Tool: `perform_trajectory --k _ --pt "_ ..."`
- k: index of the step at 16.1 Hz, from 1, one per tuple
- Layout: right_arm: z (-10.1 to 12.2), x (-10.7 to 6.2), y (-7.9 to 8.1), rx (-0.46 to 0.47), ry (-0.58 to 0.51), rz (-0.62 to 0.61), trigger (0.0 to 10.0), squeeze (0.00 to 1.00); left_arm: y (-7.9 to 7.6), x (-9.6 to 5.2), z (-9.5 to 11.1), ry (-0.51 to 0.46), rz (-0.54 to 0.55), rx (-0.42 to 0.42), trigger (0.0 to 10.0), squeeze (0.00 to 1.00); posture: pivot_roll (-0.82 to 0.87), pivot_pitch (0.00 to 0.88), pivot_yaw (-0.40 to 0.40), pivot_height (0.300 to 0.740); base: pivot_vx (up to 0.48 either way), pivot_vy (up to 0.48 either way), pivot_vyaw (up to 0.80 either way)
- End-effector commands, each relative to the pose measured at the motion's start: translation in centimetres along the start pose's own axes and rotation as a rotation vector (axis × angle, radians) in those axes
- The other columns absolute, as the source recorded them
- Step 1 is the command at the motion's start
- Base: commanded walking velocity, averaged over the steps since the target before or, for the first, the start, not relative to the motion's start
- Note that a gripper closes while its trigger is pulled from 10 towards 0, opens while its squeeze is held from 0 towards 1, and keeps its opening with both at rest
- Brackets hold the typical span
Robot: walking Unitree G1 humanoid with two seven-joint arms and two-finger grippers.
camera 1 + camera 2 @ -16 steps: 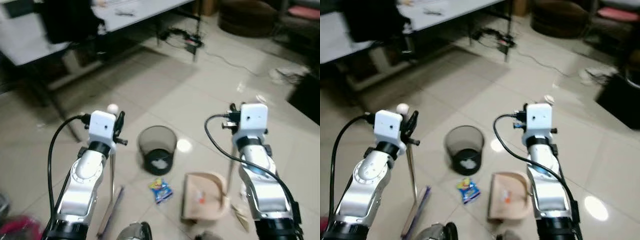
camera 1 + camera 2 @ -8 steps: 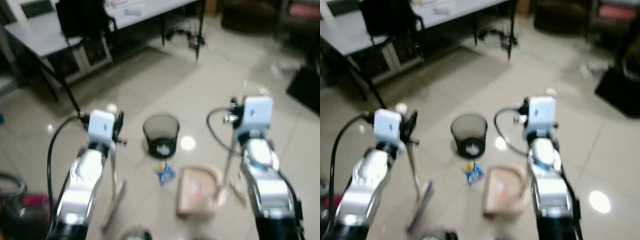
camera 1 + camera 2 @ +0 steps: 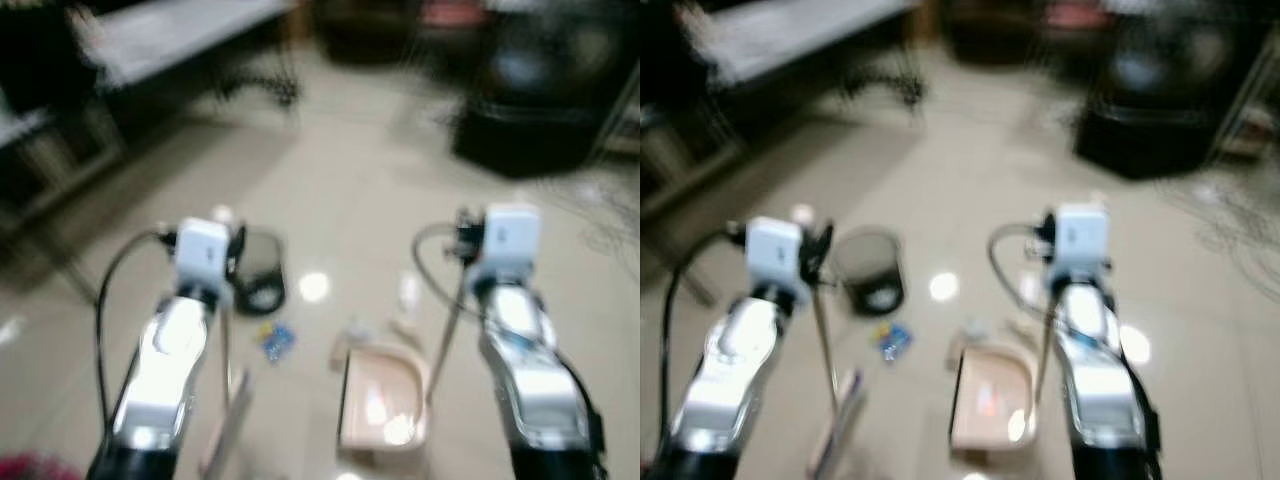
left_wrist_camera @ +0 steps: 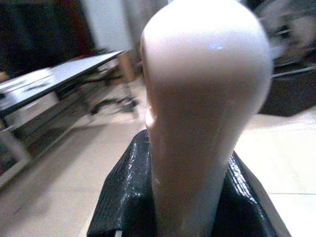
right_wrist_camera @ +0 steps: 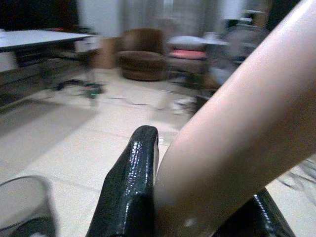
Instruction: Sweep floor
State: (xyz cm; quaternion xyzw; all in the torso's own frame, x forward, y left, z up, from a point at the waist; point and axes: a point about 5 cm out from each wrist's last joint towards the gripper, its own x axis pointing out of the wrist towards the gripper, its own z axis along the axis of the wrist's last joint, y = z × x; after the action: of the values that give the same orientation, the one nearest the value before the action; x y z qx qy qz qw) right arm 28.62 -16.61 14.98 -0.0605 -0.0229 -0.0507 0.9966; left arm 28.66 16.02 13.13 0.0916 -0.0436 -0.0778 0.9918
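Observation:
My left gripper (image 3: 236, 252) is shut on the pale broom handle (image 4: 207, 98), whose rounded top (image 3: 222, 213) sticks up above the fingers (image 4: 128, 197). The shaft runs down to the broom head (image 3: 228, 420) on the floor. My right gripper (image 3: 465, 240) is shut on the dustpan handle (image 5: 237, 138), one finger (image 5: 133, 187) pressed against it. The beige dustpan (image 3: 380, 405) rests on the tiles between the arms. A blue wrapper (image 3: 277, 340) lies left of the dustpan, and pale scraps (image 3: 405, 295) lie just beyond it. The picture is blurred.
A dark mesh bin (image 3: 258, 275) stands on the floor right behind the left gripper. A grey table (image 3: 170, 35) is at the far left, a dark bulky object (image 3: 530, 120) at the far right, with cables (image 3: 610, 215) beside it.
The camera has swung to the right, so the bin, wrapper and table have slid left in the picture, which is more blurred. Both grippers keep their hold.

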Motion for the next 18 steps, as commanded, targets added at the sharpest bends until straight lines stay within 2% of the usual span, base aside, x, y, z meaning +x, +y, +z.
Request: perform_trajectory --k 1,6,8,15,18 --pt "1.1 0.0 0.4 0.004 -0.037 0.015 10.0 0.0 0.9 0.2 1.0 -0.049 0.038 0.031 10.0 0.0 -0.07 0.048 0.062 0.74 0.0 0.0 -0.8" --pt "1.0 -0.1 0.6 0.001 -0.038 0.025 10.0 0.0 1.0 0.2 1.6 -0.087 0.048 0.032 10.0 0.0 -0.07 0.047 0.061 0.74 0.262 0.0 -0.8" --pt "1.2 -0.1 0.9 -0.023 -0.051 0.057 10.0 0.0 1.2 0.3 1.8 -0.101 0.056 0.031 10.0 0.0 -0.07 0.042 0.063 0.74 0.366 0.0 0.0" --pt "1.0 -0.1 1.7 -0.016 -0.048 0.123 10.0 0.0 1.6 0.2 1.9 -0.11 0.085 0.044 10.0 0.0 -0.06 0.032 0.058 0.74 0.369 0.0 0.0" --pt "1.0 -0.1 2.4 -0.051 -0.054 0.179 10.0 0.0 2.0 0.1 1.9 -0.111 0.096 0.051 10.0 0.0 -0.06 0.031 0.057 0.74 0.372 0.0 0.21"
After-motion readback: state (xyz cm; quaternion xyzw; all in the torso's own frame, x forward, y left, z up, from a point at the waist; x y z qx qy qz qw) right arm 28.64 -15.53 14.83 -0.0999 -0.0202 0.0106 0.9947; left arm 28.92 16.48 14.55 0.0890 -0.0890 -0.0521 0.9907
